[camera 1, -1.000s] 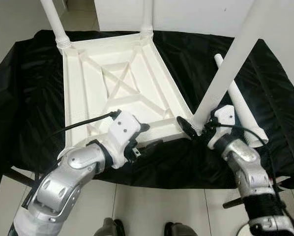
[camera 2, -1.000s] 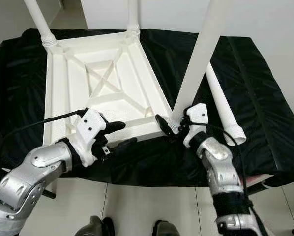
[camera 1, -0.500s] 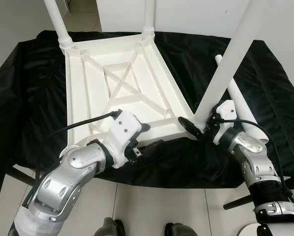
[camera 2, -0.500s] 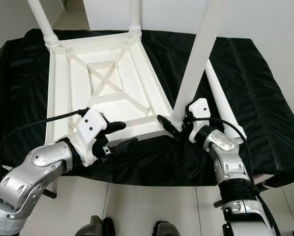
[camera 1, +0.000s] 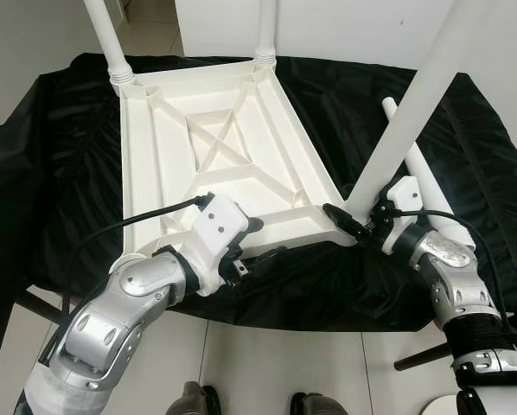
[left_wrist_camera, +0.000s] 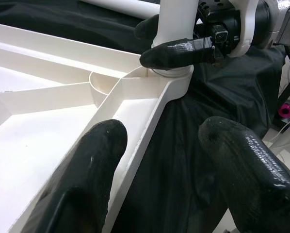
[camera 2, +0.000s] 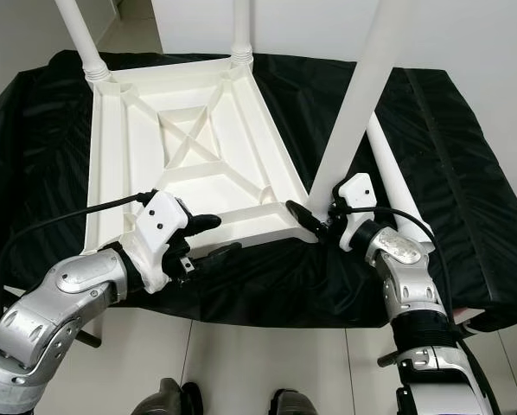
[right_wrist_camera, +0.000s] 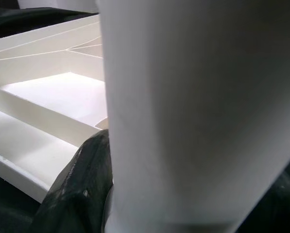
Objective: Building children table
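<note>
The right gripper (camera 1: 355, 223) clenches the base of a white leg (camera 1: 405, 121) standing in the near right corner socket of the upturned table (camera 1: 215, 156). The left gripper (camera 2: 208, 238) straddles its near edge, fingers released. Step: seating leg 3; next needs twisting it home.

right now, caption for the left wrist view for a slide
Left end effector straddles the upturned tabletop rim as the right end effector grips a corner leg.
</note>
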### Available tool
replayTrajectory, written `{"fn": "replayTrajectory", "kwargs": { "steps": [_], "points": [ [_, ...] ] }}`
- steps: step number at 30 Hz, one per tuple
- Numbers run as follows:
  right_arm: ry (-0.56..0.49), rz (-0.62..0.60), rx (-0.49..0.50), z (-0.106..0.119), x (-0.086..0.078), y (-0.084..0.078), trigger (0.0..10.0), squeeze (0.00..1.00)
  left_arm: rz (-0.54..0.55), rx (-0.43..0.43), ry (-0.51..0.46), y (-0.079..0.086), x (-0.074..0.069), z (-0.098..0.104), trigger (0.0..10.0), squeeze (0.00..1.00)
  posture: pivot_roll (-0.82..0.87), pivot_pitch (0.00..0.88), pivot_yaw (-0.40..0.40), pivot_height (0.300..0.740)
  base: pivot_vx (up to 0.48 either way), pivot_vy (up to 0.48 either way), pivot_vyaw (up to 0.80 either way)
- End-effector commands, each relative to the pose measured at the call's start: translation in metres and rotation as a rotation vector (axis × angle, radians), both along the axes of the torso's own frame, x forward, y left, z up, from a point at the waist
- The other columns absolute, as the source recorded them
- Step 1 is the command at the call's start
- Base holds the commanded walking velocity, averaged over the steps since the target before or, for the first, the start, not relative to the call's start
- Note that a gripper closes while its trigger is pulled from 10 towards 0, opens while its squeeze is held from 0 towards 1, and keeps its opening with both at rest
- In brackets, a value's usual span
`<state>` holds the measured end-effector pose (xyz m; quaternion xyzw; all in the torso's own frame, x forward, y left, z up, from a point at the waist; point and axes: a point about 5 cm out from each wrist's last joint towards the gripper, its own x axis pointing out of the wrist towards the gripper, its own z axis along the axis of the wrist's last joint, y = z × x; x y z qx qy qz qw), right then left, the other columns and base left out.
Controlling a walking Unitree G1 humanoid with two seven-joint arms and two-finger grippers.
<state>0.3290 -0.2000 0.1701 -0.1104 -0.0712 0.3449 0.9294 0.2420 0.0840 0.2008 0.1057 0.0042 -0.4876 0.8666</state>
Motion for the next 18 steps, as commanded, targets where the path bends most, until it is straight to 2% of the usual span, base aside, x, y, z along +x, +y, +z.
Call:
{"fn": "replayTrajectory", "kwargs": {
  "steps": [1, 7, 12, 13, 16, 18],
  "points": [
    [0.013, -0.027, 0.029, -0.001, 0.0, -0.006, 10.0, 0.0, -0.005, 0.006, 0.009, -0.001, -0.002, -0.001, 10.0, 0.0, -0.14, 0.162, 0.059, 0.74, 0.0, 0.0, 0.0],
    [0.039, -0.071, 0.079, -0.004, -0.001, -0.001, 10.0, 0.0, -0.002, 0.006, 0.011, -0.001, -0.003, -0.001, 10.0, 0.0, -0.14, 0.165, 0.056, 0.74, 0.0, 0.0, 0.0],
    [0.036, -0.264, 0.093, -0.008, 0.001, 0.007, 10.0, 0.0, -0.001, 0.003, 0.011, -0.002, -0.004, -0.002, 10.0, 0.0, -0.14, 0.157, 0.047, 0.74, 0.0, 0.0, 0.0],
    [0.036, -0.264, 0.093, -0.008, 0.001, 0.007, 10.0, 0.0, -0.001, 0.003, 0.011, -0.002, -0.004, -0.002, 10.0, 0.0, -0.14, 0.157, 0.047, 0.74, 0.0, 0.0, 0.0],
    [0.03, -0.316, 0.122, -0.01, -0.002, 0.014, 10.0, 0.0, 0.001, 0.002, 0.012, -0.002, -0.004, -0.002, 10.0, 0.0, -0.14, 0.156, 0.045, 0.74, 0.0, 0.0, 0.0],
    [0.039, -0.403, 0.182, -0.012, -0.006, 0.021, 10.0, 0.0, 0.002, 0.003, 0.013, -0.002, -0.004, -0.003, 10.0, 0.0, -0.14, 0.153, 0.04, 0.74, 0.0, 0.0, 0.0]
  ]
}}
